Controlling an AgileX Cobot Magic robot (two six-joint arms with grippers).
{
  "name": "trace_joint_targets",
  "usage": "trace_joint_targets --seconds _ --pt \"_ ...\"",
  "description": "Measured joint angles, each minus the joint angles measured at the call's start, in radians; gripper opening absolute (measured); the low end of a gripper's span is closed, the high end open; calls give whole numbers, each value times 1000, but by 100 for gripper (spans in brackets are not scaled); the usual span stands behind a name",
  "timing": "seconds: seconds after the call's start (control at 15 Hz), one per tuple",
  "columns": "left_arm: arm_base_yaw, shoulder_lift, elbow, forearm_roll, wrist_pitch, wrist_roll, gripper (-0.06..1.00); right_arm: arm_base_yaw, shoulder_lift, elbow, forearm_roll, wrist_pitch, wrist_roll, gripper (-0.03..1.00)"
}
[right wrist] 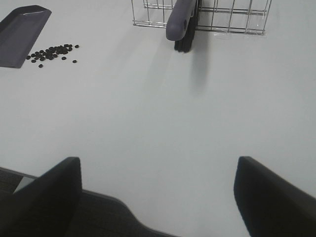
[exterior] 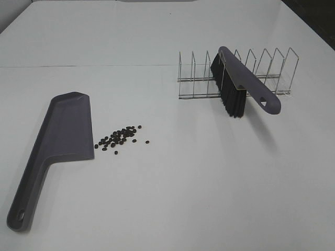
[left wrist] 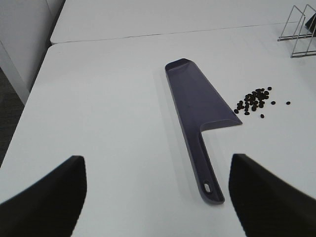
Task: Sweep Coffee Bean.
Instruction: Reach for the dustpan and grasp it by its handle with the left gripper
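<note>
We are finding the beans (exterior: 119,137) lying in a loose cluster on the white table (exterior: 209,183), just beside the long edge of the dustpan (exterior: 57,141), near its lower corner. A few are sitting slightly apart on the side away from the pan. All that we can see are lying on the table, outside the pan. The pan is lying flat, its handle pointing toward the table's near edge. The brush (exterior: 246,83) is resting in the wire rack (exterior: 272,68), well apart from the beans, bristles down and handle tilting out toward the front.

The left gripper (left wrist: 158,195) is hovering above the table by the pan's handle end, its fingers (left wrist: 49,197) spreading wide and holding nothing. The right gripper (right wrist: 158,197) is hanging over the table's near edge, facing the brush. Its fingers (right wrist: 269,197) are likewise standing wide apart, with nothing between them.
</note>
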Motion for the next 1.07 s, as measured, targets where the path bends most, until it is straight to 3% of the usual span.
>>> trace_joint_targets --seconds 0.33,0.6,0.8,1.07 --pt "0 0 0 0 0 0 74 0 0 0 0 0 0 79" --pt "0 0 0 0 0 0 82 0 0 0 -31 0 10 79" --pt "0 0 0 0 0 0 82 0 0 0 -154 0 158 82" --pt "0 0 0 0 0 0 82 0 0 0 -175 0 188 82"
